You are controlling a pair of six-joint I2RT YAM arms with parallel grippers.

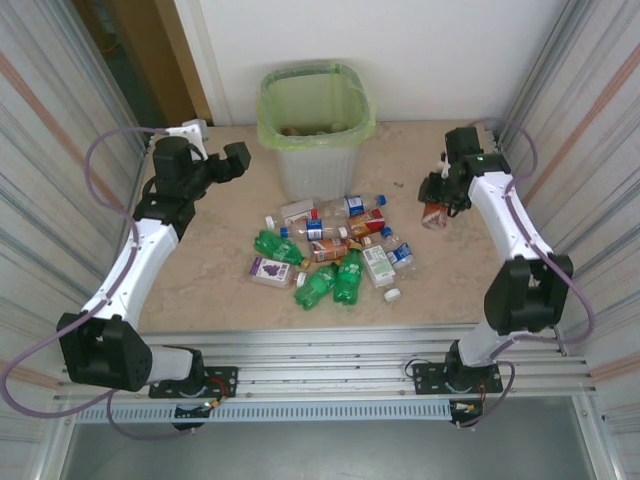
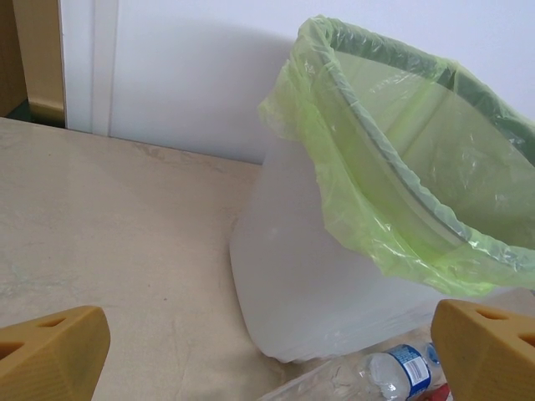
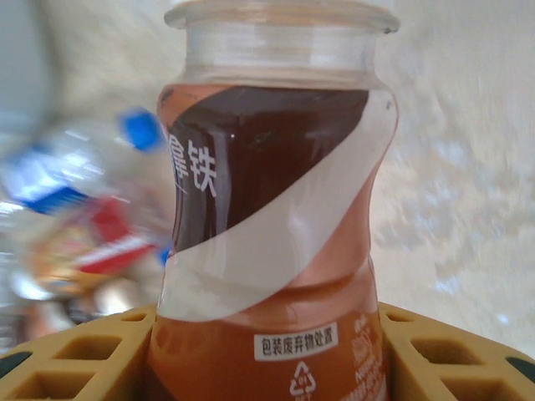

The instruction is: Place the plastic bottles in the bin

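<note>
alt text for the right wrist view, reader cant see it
A brown bottle with a brown and white label stands close up, clamped between the yellow fingers of the right pincer. Behind it to the left, blurred, lie other bottles with blue and red labels on the pale table.

The bin [image 1: 315,170] stands just ahead and to the right of the left gripper [image 1: 215,148], with the heap of bottles [image 1: 335,250] on the table [image 1: 200,280] before it (nearer the arm bases). One bottle [image 3: 267,167] sits between the fingers of the right gripper [image 1: 438,205], and the heap lies to that gripper's left.
</note>
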